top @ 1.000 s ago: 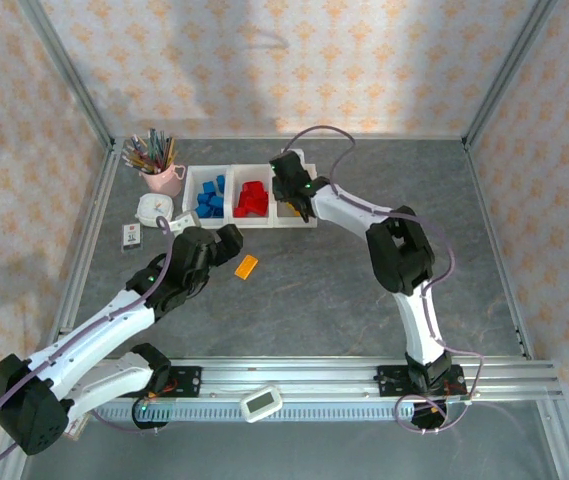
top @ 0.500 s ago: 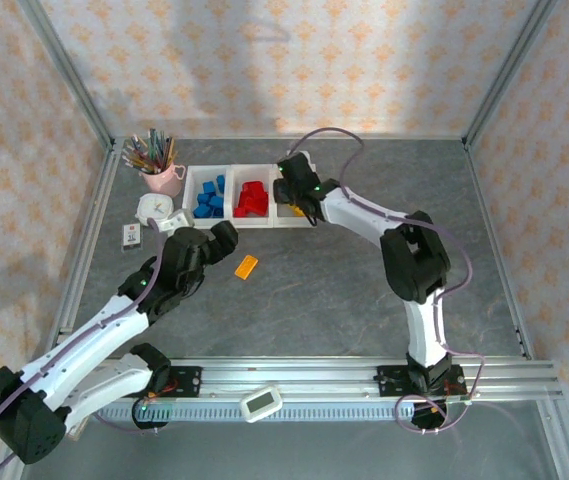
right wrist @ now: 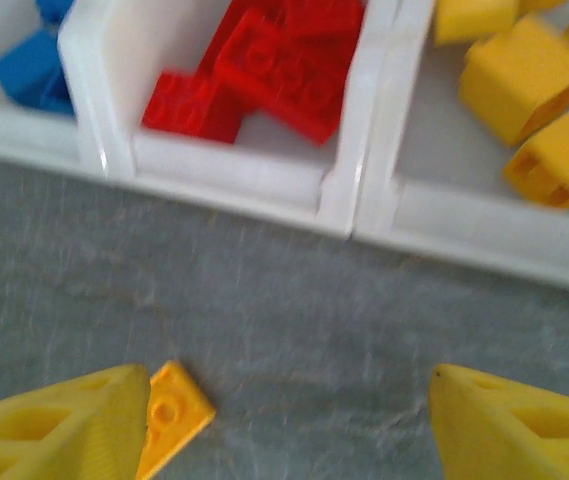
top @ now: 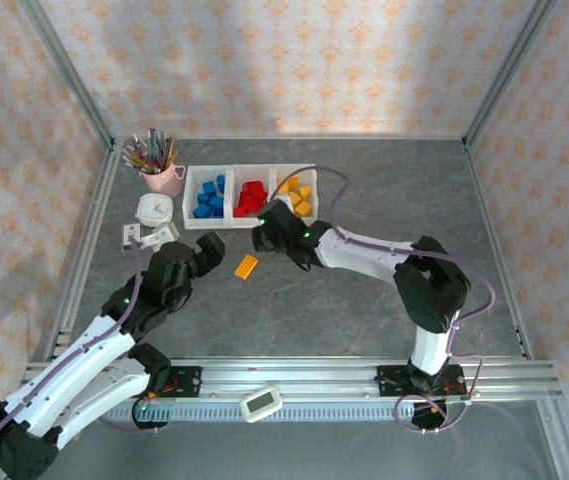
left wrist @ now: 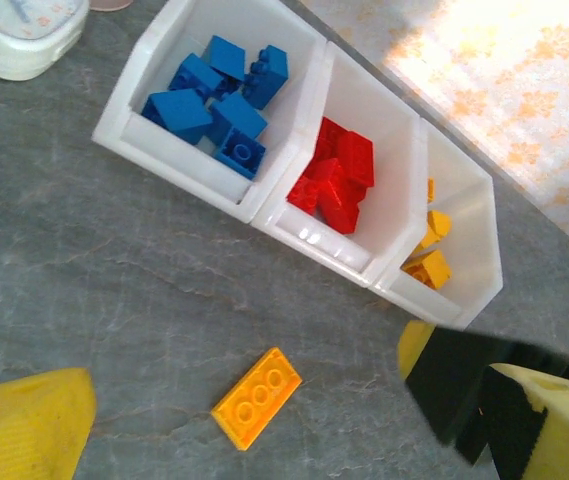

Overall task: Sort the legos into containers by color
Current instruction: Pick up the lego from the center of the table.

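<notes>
Swinging back from above the right-hand bin, the right arm is now reaching low across the desk (top: 364, 320), just on the near side of the bins, while the left arm is drawing back toward the near left corner. The right gripper (top: 262, 228) is hanging close in front of the red bin; its jaws are standing well apart with nothing between them, wider than a moment ago. The left gripper (top: 207, 247) is waiting with its jaws fully spread and also empty. The containers (top: 230, 190) are sitting in a row near the far edge, left of centre, and are holding the blue bricks (top: 209, 197), the red bricks (top: 252, 197) and the yellow bricks (top: 298, 195), each colour in its own bin. One loose piece, a flat orange plate (top: 247, 266), is lying studs-down on the bare desk on the near side of the bins, between the two grippers and touching neither. Judging from the withdrawal and the opening jaws, the right arm is probably finishing a drop and turning toward this last plate. The sorting looks nearly complete, with the yellow bin as the likely home for it.
</notes>
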Tool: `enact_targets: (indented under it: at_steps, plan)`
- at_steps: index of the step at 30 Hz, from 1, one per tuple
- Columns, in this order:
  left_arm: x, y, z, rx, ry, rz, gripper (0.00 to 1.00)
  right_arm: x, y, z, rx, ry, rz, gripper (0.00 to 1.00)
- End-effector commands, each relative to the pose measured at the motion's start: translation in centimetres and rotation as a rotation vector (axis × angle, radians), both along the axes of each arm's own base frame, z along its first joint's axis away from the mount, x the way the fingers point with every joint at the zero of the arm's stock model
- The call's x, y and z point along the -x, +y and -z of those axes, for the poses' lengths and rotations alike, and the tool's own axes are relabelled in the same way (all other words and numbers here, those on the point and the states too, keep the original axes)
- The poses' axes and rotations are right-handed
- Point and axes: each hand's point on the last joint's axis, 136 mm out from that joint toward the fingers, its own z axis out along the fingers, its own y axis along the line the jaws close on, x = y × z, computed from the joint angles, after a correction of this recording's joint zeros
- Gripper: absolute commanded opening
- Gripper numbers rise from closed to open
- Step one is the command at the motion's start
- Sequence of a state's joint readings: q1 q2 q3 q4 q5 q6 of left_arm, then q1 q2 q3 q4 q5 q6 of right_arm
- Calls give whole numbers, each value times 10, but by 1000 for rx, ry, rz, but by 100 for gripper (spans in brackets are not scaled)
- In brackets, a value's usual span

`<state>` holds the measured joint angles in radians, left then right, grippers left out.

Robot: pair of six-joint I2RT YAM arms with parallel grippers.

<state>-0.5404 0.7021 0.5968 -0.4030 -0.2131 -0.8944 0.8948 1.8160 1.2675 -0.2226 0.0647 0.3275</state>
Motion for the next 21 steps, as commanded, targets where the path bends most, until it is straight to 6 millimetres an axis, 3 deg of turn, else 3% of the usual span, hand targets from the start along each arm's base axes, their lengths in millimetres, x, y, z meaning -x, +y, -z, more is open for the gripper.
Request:
enact_targets:
  at_steps: [1, 8, 21]
  plan:
    - [13, 19, 14, -29, 44, -64, 99, 10, 9, 9, -15, -4, 32, 75]
    - [25, 28, 19, -16, 41, -84, 99, 32, 30, 44, 11, 35, 51, 80]
    - [34, 38, 17, -10, 33, -120, 99, 26, 64, 65, 6, 23, 96, 88]
